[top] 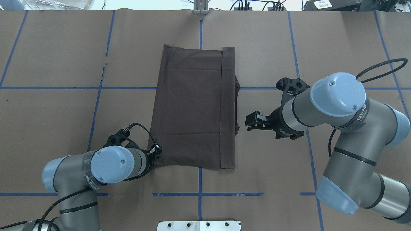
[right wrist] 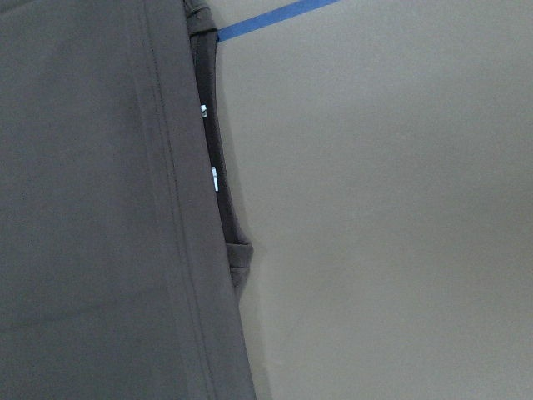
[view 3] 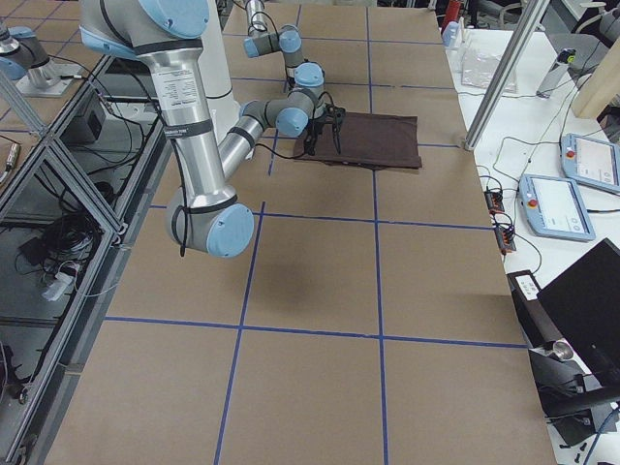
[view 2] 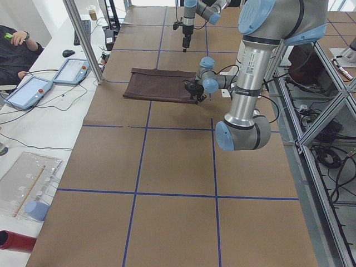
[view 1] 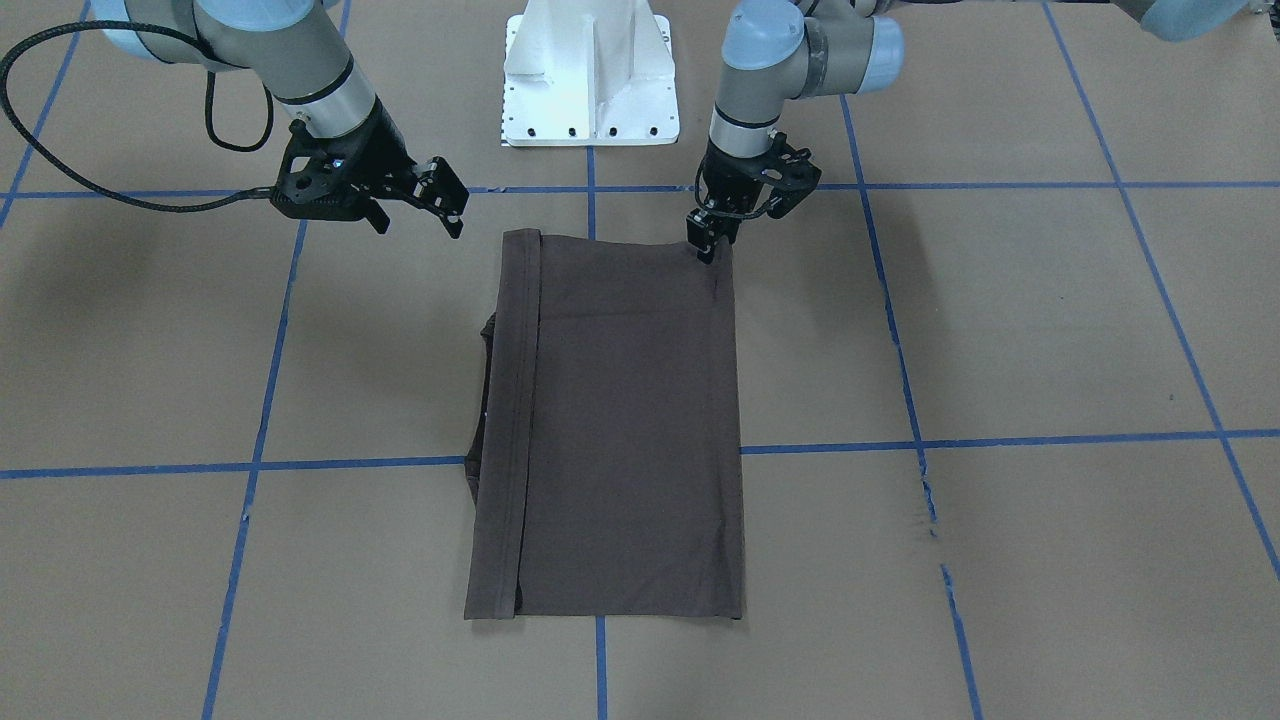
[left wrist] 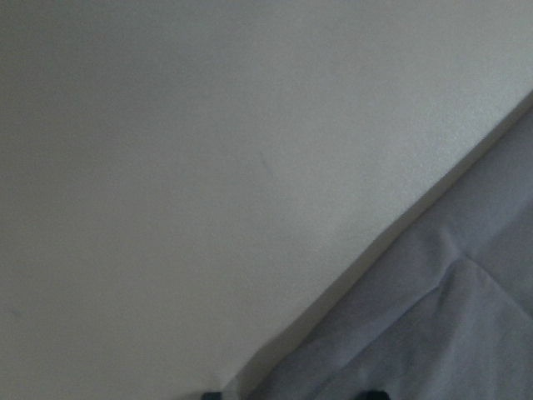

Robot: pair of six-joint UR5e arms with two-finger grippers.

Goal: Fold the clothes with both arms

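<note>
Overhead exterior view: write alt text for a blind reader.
A dark brown T-shirt, folded into a rectangle, lies flat on the brown table. The left gripper is at its near left corner; the right gripper hangs beside its right edge, not touching.

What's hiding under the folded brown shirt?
Under the T-shirt's top layer, its collar and white tags peek out on one side. Everything else underneath is covered.

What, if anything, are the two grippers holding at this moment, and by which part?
The right gripper is open and holds nothing. The left gripper is at the near corner of the T-shirt; whether it grips cannot be told.
</note>
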